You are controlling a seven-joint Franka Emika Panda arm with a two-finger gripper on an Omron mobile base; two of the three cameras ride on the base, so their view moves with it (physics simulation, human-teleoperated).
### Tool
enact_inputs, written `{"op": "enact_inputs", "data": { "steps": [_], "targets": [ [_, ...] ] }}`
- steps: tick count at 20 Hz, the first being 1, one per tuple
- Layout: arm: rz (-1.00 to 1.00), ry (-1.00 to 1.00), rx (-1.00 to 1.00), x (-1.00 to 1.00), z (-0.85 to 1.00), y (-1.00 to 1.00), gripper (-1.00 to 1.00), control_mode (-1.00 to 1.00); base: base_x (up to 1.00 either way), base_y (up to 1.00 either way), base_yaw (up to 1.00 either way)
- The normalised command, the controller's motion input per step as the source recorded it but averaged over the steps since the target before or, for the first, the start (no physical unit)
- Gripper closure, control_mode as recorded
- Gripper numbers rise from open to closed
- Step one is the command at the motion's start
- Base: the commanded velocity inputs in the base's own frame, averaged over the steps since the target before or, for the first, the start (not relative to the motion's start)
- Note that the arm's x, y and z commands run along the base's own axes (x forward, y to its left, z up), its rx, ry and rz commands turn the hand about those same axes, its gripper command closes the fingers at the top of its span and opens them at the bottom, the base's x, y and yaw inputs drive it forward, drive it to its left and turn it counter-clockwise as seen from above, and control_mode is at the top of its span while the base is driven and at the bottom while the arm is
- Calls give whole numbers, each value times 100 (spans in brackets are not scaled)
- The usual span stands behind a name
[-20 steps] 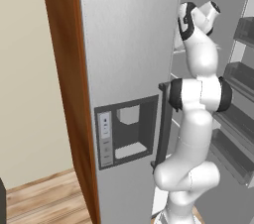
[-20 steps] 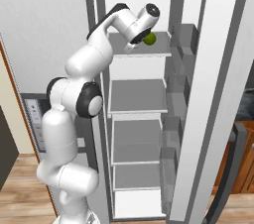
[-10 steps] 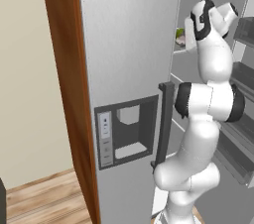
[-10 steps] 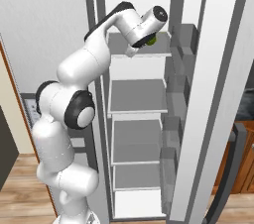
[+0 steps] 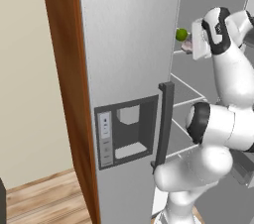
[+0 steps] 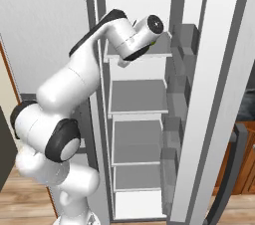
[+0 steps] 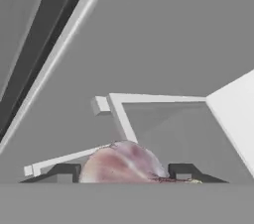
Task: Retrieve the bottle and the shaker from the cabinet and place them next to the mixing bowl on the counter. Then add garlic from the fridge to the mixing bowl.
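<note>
change: arm swung back from fridge [image 6: 149,0] top shelf, lime [image 5: 181,34] left behind | hand [image 7: 124,178]: pinching garlic [image 7: 124,165] | task: garlic retrieved, carry to bowl next

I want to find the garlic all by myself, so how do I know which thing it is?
Look into the open fridge, at its top shelf, where the robot's hand reaches. The garlic sits between the hand's fingers. It is pale, pinkish-white and bulb-shaped, unlike the small round green fruit beside it.
</note>
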Motion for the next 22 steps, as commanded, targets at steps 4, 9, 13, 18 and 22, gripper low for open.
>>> {"op": "enact_inputs", "data": {
  "steps": [4,9,13,18,22],
  "targets": [
    [0,-6,-1,-87,0,26,100,-100,0,0,0],
    [0,-2,-4,-86,0,32,100,-100,0,0,0],
    [0,-2,-5,-87,-3,30,100,-100,0,0,0],
    [0,-4,-4,-94,-1,23,100,-100,0,0,0],
    [0,-7,-2,-99,-3,21,100,-100,0,0,0]
  ]
}}
